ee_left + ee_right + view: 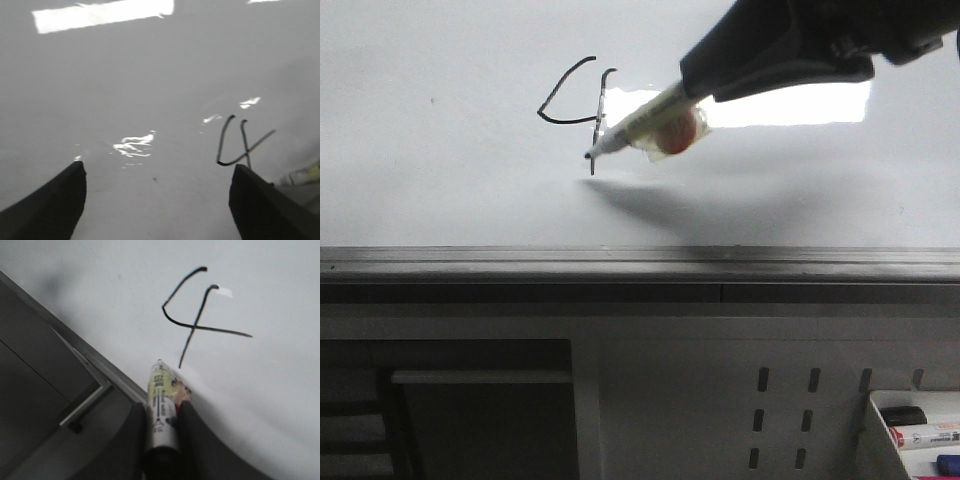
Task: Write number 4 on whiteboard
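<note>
The whiteboard (440, 170) fills the upper front view, with a bright glare at the right. A thin black open-topped number 4 (576, 103) is drawn on it. It also shows in the left wrist view (239, 145) and the right wrist view (196, 315). My right gripper (705, 88) reaches in from the upper right, shut on a marker (645, 118) with a yellowish label. The marker tip sits close beside the lower end of the 4's vertical stroke. In the right wrist view, the gripper (162, 407) clamps the marker (161, 405). My left gripper (157, 200) is open and empty, facing the board left of the 4.
The board's grey metal lower edge (620, 262) runs across the front view. Below it is a grey perforated panel (785, 420). A white tray (876, 440) with spare markers stands at the bottom right. A dark shelf opening (470, 420) is at the lower left.
</note>
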Robot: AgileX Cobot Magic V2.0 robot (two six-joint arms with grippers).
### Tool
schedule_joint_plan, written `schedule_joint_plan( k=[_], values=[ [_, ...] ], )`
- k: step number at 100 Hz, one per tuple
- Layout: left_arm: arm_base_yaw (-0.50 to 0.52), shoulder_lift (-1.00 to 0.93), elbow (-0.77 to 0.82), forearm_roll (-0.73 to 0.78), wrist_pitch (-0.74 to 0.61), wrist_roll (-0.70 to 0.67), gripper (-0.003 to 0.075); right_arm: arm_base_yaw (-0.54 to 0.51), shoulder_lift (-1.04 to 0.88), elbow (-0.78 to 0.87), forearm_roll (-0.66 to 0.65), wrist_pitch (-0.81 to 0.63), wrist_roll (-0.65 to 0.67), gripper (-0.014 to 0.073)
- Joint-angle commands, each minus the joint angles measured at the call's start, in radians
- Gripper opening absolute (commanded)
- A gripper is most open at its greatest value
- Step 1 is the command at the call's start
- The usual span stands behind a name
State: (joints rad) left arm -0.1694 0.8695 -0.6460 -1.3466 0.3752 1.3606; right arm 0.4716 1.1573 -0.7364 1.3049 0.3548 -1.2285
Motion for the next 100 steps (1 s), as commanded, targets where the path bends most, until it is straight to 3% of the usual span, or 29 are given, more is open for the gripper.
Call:
schedule_joint_plan(
  k=[1,17,34,51,73,100],
  values=[
    [0.001,-0.009,-0.036,-0.033,0.100,0.055,0.0503,-0.007,-0.069,-0.026,-0.013,0.042,0.050,-0.0044],
    [-0.133,0.000,-0.037,-0.098,0.153,0.195,0.0394,-0.007,-0.090,-0.066,-0.195,0.173,0.223,-0.0044],
    [-0.328,0.038,-0.037,-0.078,0.125,0.255,0.0390,-0.007,-0.090,-0.138,-0.324,0.273,0.327,-0.0044],
    [-0.455,0.089,-0.037,-0.078,0.066,0.255,0.0388,-0.007,-0.090,-0.190,-0.341,0.349,0.333,-0.0044],
    [-0.531,0.159,-0.040,-0.078,0.053,0.255,0.0388,-0.007,-0.057,-0.229,-0.354,0.426,0.336,-0.0044],
    [-0.540,0.201,-0.053,-0.083,0.004,0.255,0.0387,-0.007,-0.050,-0.229,-0.354,0.437,0.336,-0.0044]
  ],
)
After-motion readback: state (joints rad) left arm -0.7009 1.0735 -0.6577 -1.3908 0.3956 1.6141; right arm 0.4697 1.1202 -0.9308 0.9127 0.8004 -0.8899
